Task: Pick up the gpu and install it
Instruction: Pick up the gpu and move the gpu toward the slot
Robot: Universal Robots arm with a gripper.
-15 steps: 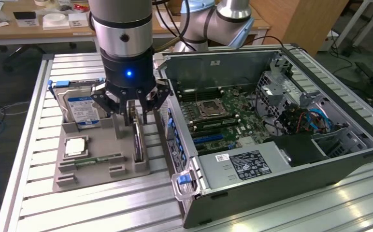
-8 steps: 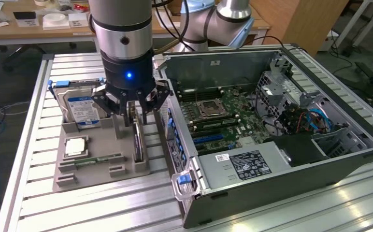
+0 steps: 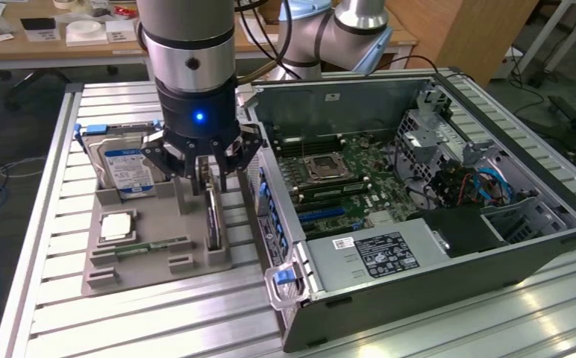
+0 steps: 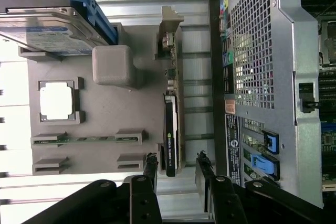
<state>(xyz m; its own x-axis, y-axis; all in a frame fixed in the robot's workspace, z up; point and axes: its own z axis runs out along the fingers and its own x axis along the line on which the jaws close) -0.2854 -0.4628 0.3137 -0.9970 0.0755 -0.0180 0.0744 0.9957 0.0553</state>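
The gpu (image 3: pixel 213 218) stands on its long edge in a slot along the side of a grey holder tray (image 3: pixel 159 261) nearest the computer case. In the wrist view the gpu (image 4: pixel 171 129) is a thin dark card with a green logo and a silvery bracket at its far end. My gripper (image 3: pixel 207 177) hangs just over the card's upper edge, open. Its two dark fingertips (image 4: pixel 151 163) straddle the card's near end, with a gap on each side, so my gripper (image 4: pixel 176 165) is not touching the card.
The tray also carries a hard drive (image 3: pixel 129 170) with a blue-white label, a processor chip (image 3: pixel 117 226) and a green memory stick (image 3: pixel 154 246). The open computer case (image 3: pixel 527 246) lies close beside the tray, motherboard (image 3: pixel 343 179) exposed. Blue latches (image 4: pixel 265 153) line its rear panel.
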